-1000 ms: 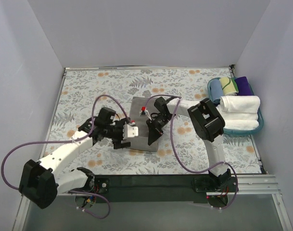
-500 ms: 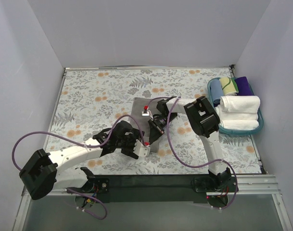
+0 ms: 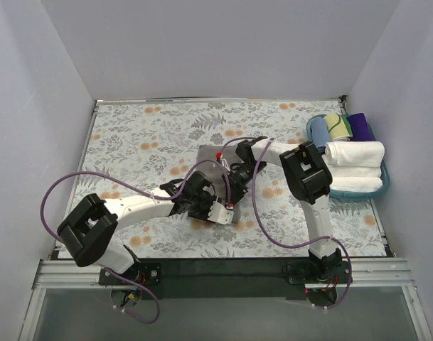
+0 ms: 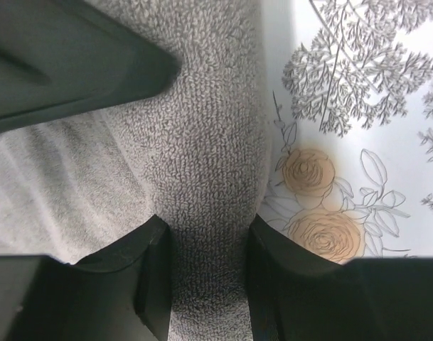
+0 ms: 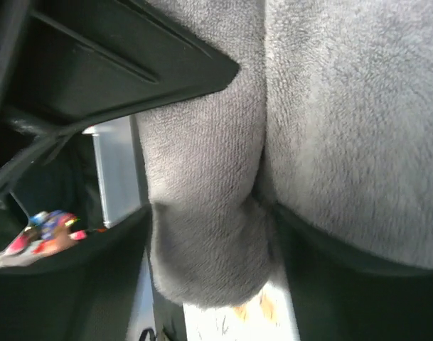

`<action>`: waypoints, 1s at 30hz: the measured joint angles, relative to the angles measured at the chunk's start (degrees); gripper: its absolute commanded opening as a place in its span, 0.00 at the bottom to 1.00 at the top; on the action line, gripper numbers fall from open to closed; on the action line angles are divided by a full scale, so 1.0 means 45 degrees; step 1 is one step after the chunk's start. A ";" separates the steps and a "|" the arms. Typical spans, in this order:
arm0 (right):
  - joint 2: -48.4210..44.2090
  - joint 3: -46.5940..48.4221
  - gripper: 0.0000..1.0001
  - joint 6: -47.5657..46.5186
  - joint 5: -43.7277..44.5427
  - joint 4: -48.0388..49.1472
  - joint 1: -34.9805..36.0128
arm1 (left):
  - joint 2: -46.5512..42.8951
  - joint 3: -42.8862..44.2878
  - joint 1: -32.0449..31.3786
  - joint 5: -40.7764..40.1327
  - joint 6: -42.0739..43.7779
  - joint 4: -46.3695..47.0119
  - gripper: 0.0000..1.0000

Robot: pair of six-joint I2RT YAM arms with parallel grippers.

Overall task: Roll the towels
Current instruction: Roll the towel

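A grey-brown towel (image 3: 207, 158) lies on the floral table covering (image 3: 131, 142), mostly hidden under both grippers in the top view. My left gripper (image 3: 222, 211) sits at its near edge. In the left wrist view the gripper (image 4: 205, 229) is shut on a thick fold of the towel (image 4: 195, 142), with both fingers pressing its sides. My right gripper (image 3: 227, 186) is just beyond it, over the same towel. In the right wrist view its jaws (image 5: 210, 213) stand open, with a rounded towel fold (image 5: 202, 177) lying loosely between the fingers.
A blue basket (image 3: 387, 186) at the right edge holds rolled towels: white ones (image 3: 355, 153) in front, with blue, yellow-green and purple ones behind. The two grippers are very close together, and purple cables loop over the table.
My left gripper has swung right onto the towel's near edge and closed on a fold. My right gripper has opened its jaws and stayed over the towel.
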 measured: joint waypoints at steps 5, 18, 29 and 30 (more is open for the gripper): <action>-0.1598 0.0015 0.70 -0.0058 0.2191 0.0253 -0.0758 | 0.0826 0.1311 0.0044 0.0835 -0.0675 -0.1632 0.13; -0.8262 -0.1836 0.53 -0.0185 0.5717 0.1651 -0.2555 | 0.4352 0.5017 0.0918 0.5260 -0.1705 -0.6397 0.18; -1.0652 -0.5333 0.72 -0.0189 0.7150 0.2550 0.0607 | 0.8437 0.8126 0.3045 0.9141 -0.1763 -1.0146 0.22; -1.0632 -0.5513 0.72 -0.0189 0.7320 0.2710 0.1083 | 0.8714 0.8296 0.3157 0.9374 -0.1763 -1.0423 0.22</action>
